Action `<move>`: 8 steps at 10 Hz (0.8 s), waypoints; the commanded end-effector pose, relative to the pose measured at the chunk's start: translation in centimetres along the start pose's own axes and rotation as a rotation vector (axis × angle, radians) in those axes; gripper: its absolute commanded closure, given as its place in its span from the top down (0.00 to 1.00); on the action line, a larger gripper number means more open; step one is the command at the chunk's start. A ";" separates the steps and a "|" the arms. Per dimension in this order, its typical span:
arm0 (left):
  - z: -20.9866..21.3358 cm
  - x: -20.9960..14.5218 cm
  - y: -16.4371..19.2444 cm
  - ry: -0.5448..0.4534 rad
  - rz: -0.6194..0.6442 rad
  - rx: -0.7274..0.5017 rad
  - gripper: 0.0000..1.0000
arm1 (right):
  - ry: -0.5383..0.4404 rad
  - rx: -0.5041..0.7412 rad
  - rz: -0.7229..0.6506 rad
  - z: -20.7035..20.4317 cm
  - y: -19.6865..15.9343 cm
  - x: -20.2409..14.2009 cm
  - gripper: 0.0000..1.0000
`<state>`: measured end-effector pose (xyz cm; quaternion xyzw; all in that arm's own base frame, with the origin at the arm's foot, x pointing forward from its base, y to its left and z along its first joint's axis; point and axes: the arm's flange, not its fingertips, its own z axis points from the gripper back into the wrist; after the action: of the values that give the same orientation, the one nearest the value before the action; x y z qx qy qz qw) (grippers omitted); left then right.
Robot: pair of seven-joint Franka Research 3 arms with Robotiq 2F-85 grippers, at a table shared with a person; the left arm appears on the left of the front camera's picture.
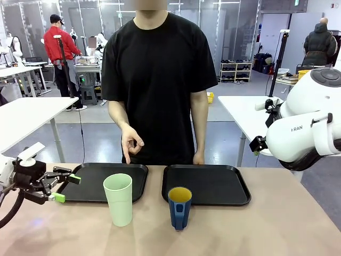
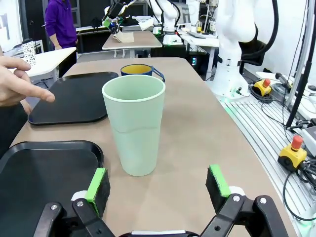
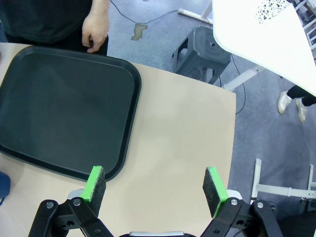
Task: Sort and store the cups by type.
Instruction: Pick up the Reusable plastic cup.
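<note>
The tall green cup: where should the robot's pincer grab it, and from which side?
Probably around its plain wall, about mid-height, coming in level from the robot's left. The tall green cup stands upright with no handle, and the open left pincer faces it, jaws wider than the cup. The blue mug stands apart beyond it.

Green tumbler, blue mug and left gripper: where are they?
Green tumbler [image 1: 119, 202], front view, on its side wall.
Blue mug [image 1: 175, 208], front view, on its outer wall.
Left gripper [image 1: 66, 189], front view, between its fingertips.
</note>
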<state>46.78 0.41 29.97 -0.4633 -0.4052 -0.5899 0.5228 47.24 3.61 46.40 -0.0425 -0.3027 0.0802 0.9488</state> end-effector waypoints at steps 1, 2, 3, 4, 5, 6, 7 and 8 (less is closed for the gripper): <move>-1.7 -2.0 1.1 -0.066 -0.014 -0.015 1.00 | 0.000 -0.004 0.008 -0.1 0.0 0.1 1.00; -2.2 -2.8 1.1 -0.085 -0.010 -0.031 1.00 | 0.000 -0.004 0.008 -0.1 0.0 0.1 1.00; -2.9 -3.7 1.1 -0.097 -0.022 -0.029 1.00 | 0.000 -0.004 0.008 -0.1 0.0 0.1 1.00; -4.0 -4.2 1.1 -0.098 -0.034 -0.030 1.00 | 0.000 -0.004 0.008 -0.1 0.0 0.1 1.00; -5.0 -4.7 0.9 -0.118 -0.049 -0.051 1.00 | 0.000 -0.004 0.008 -0.1 0.0 0.1 1.00; -6.1 -5.2 1.0 -0.128 -0.057 -0.034 1.00 | 0.000 -0.004 0.008 -0.1 0.0 0.1 1.00; -6.9 -5.5 1.0 -0.147 -0.073 -0.015 1.00 | 0.000 -0.004 0.008 -0.1 0.0 0.1 1.00; -7.6 -5.6 1.2 -0.154 -0.075 -0.001 1.00 | 0.000 -0.004 0.008 -0.1 0.0 0.1 1.00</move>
<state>47.81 -5.42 24.63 -0.4991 -0.4366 -0.5735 0.4810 47.24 3.61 46.40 -0.0425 -0.3027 0.0802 0.9488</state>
